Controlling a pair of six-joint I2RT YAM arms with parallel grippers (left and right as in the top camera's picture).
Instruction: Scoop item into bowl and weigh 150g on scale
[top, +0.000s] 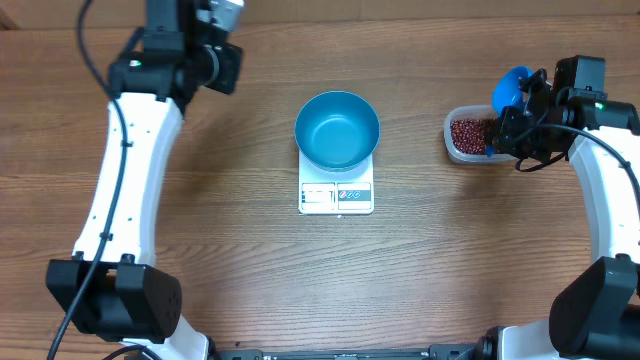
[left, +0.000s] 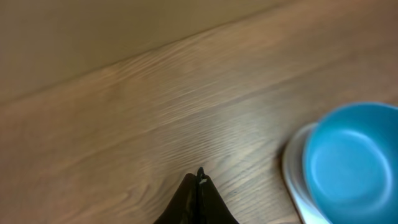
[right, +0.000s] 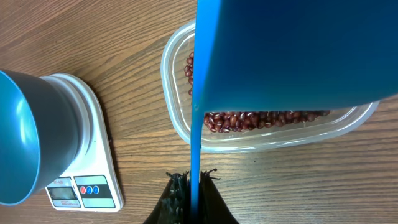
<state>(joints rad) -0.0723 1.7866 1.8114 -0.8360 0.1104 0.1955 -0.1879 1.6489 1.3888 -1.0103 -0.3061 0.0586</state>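
The task is at its very start. The right gripper (right: 194, 186) is pressed together on the thin handle of the blue scoop (right: 292, 50), which it holds up on edge. Directly beneath the scoop's cup sits the clear plastic tub (right: 273, 138) with the red-brown beans (right: 261, 118) lying in a heap inside it. Most of that heap is hidden behind the cup, and from these angles I cannot tell for sure whether the cup carries any beans, though from overhead it looks bare inside.

The blue bowl (top: 337, 130) stands on the white kitchen scale (top: 336, 196), well apart from the scoop, off toward the middle of the wooden table (top: 230, 250). Its glossy inside shows no beans at all, so nothing has been weighed yet. The scale's display is too small to read.

The left gripper (left: 199, 196) has its fingers pressed together on nothing and hangs over bare wood, with the bowl and scale to its right; it plays no part just now.

Done: bowl set on the scale, scoop in hand above the supply. Left: dip the scoop into the beans, carry loads across to the bowl, tip them in, and repeat until the scale reads the target weight
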